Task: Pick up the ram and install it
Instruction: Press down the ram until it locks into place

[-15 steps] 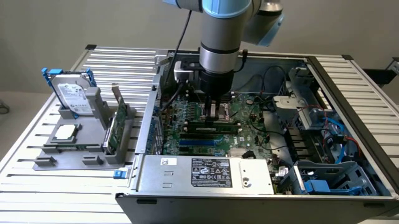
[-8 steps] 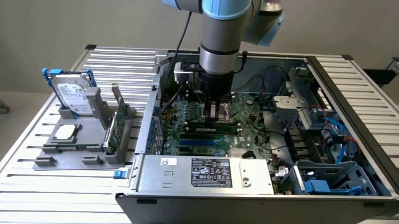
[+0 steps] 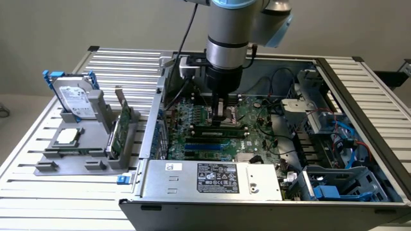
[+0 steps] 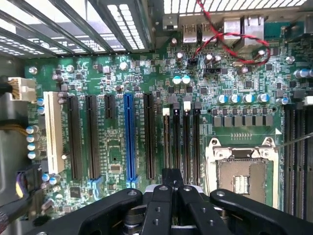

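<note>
Shut tight: gripper (image 3: 222, 115) with fingers pressed together, nothing visibly clamped between them, tips pointing straight down inside the open computer case (image 3: 359, 91). Closed that way probably to give one blunt pushing tip rather than a grasp.

Directly under the tips, in the exterior view: the ram (image 3: 205, 128), judged to be the long narrow strip lying along a memory slot; whether fully seated, impossible to tell. From the wrist, closed gripper (image 4: 172, 188) over the near ends of the parallel memory slots (image 4: 181, 139), just beside the empty processor socket (image 4: 242, 171).

Farther out in the exterior view: power supply (image 3: 212, 178) at 6 o'clock from the gripper. At 9 o'clock, outside the case, grey parts holder (image 3: 70, 156) propping the hard drive (image 3: 74, 98) and expansion card (image 3: 121, 127) upright for easy grasping, with the processor chip (image 3: 67, 136) laid flat.
</note>
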Available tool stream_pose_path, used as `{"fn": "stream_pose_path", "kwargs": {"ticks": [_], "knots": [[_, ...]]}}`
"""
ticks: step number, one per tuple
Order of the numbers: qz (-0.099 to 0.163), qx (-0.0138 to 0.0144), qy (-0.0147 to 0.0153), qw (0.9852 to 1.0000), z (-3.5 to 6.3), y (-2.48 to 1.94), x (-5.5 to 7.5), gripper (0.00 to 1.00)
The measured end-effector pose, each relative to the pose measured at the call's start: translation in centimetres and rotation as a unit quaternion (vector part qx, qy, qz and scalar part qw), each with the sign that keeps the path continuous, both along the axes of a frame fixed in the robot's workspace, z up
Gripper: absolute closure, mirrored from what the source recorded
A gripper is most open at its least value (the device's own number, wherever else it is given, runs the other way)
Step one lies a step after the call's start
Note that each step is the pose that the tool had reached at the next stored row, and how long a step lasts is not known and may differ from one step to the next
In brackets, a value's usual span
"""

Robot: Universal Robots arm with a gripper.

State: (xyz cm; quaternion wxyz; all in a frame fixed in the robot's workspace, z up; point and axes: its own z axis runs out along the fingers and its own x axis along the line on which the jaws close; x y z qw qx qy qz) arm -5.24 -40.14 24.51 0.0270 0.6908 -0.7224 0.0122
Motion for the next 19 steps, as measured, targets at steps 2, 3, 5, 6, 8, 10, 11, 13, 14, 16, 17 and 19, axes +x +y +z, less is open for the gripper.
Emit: {"fn": "stream_pose_path", "kwargs": {"ticks": [2, 3, 5, 6, 8, 10, 11, 13, 14, 16, 17, 19], "knots": [[0.000, 0.0000, 0.0003, 1.0000, 0.31, 0.00, 0.2, 0.89], [0.000, -0.0001, 0.0007, 1.0000, 0.41, -0.01, 0.4, 0.89], [0.000, 0.0000, 0.0020, 1.0000, 0.52, -0.07, 0.8, 0.89], [0.000, -0.0001, 0.0027, 1.0000, 0.56, -0.12, 1.1, 0.89], [0.000, 0.0000, 0.0040, 1.0000, 0.61, -0.21, 1.5, 0.89], [0.000, -0.0001, 0.0051, 1.0000, 0.63, -0.31, 1.8, 0.89], [0.000, -0.0002, 0.0055, 1.0000, 0.64, -0.36, 1.9, 0.89], [0.000, -0.0001, 0.0059, 1.0000, 0.63, -0.44, 2.0, 0.89], [0.000, -0.0001, 0.0061, 1.0000, 0.64, -0.44, 2.0, 0.89], [0.000, 0.0000, 0.0062, 1.0000, 0.64, -0.44, 2.0, 0.89], [0.000, 0.0000, 0.0062, 1.0000, 0.64, -0.44, 2.0, 0.89], [0.000, 0.0000, 0.0065, 1.0000, 0.64, -0.45, 2.0, 0.89]]}}
